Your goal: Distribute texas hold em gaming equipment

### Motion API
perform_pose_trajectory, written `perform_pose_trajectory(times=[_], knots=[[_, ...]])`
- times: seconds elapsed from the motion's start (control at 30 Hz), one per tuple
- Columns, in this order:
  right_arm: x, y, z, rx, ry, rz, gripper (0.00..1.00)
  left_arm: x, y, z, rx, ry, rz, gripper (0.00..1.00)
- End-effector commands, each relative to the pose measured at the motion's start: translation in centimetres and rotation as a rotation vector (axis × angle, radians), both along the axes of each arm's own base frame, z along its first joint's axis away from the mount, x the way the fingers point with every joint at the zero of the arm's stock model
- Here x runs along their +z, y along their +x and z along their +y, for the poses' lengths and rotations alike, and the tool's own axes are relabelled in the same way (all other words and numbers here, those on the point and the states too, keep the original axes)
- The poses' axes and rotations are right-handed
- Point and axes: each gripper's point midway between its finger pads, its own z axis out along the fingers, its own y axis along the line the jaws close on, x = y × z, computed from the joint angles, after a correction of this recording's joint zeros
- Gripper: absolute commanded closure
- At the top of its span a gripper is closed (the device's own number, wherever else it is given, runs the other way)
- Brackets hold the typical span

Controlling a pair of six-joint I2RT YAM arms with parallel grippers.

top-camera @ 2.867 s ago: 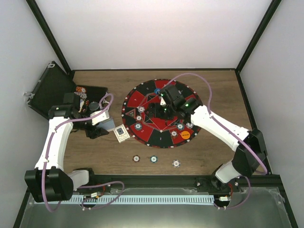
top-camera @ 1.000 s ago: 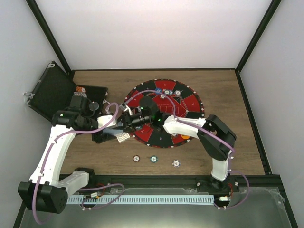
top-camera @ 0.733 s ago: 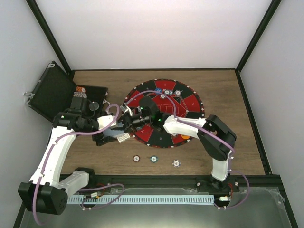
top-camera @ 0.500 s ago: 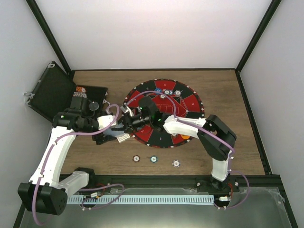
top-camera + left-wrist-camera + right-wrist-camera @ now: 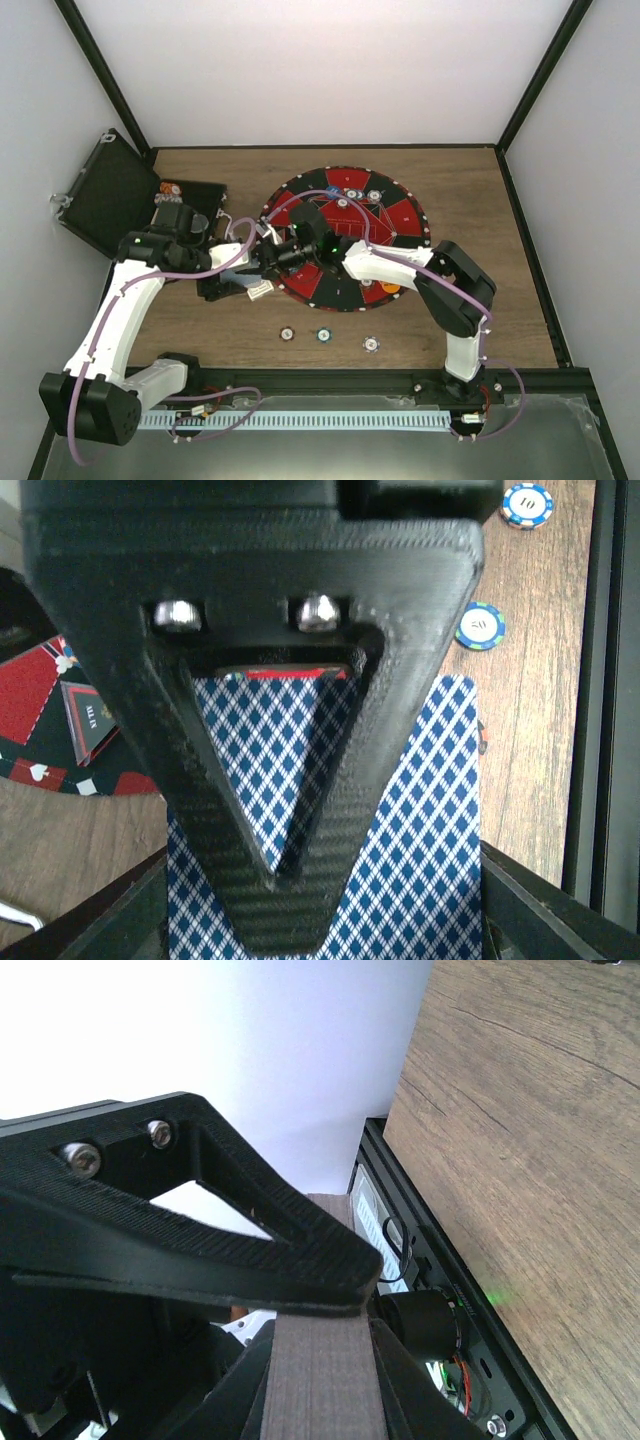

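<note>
**Both tools meet on the cards at the mat's left rim**

The right tool reaches across the mat to its left rim and is clamped on the cards. In its wrist view a grey, finely lined strip, the pack seen edge-on, runs between its two black fingers.

The left tool comes in from the opposite side, just off the mat and over the worktop. In its wrist view the blue-diamond back of a card fills the frame right behind one finger and is held up off the wood. I cannot tell whether this tool presses on the pack or stands slightly open around it.

Three chips lie in a loose row on bare wood nearer the arm bases, well apart from the pack. The left wrist view shows a blue chip and a green chip on the wood beyond the card. More chips sit on the mat, among them an orange chip at its near right rim. The case stands open at the worktop's left side.
</note>
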Motion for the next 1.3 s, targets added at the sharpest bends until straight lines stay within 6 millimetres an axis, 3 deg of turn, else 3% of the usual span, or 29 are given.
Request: perform_pose_trajectory(times=[0.0,0.13,0.23,0.4,0.53,0.97,1.1,1.27], knots=[[1.4,-0.3,0.8,0.039,0.033,-0.026,0.98,0.2,0.7,-0.6,-0.011,-0.021,-0.028,0.29],[1.2,-0.2,0.8,0.032,0.024,-0.03,0.99,0.1,0.5,-0.8,-0.014,-0.016,-0.023,0.29],[1.1,-0.3,0.8,0.033,0.021,-0.029,0.99,-0.1,0.1,-0.8,-0.019,-0.004,-0.024,0.17],[1.3,-0.3,0.7,0.032,0.025,-0.035,0.99,-0.8,-0.1,-0.4,-0.019,0.034,-0.03,0.16],[1.1,-0.4,0.6,0.031,0.021,-0.032,0.99,-0.8,0.1,-0.2,-0.013,0.047,-0.049,0.2],[1.2,-0.5,0.3,0.027,0.021,-0.036,0.99,-1.1,-0.3,0.2,-0.014,0.064,-0.089,0.08],[1.0,-0.5,0.4,0.026,0.019,-0.031,0.99,-0.7,-0.1,0.0,-0.017,0.048,-0.098,0.1],[1.1,-0.4,0.3,0.024,0.019,-0.03,0.99,-1.0,-0.2,-0.1,-0.023,0.047,-0.091,0.23]])
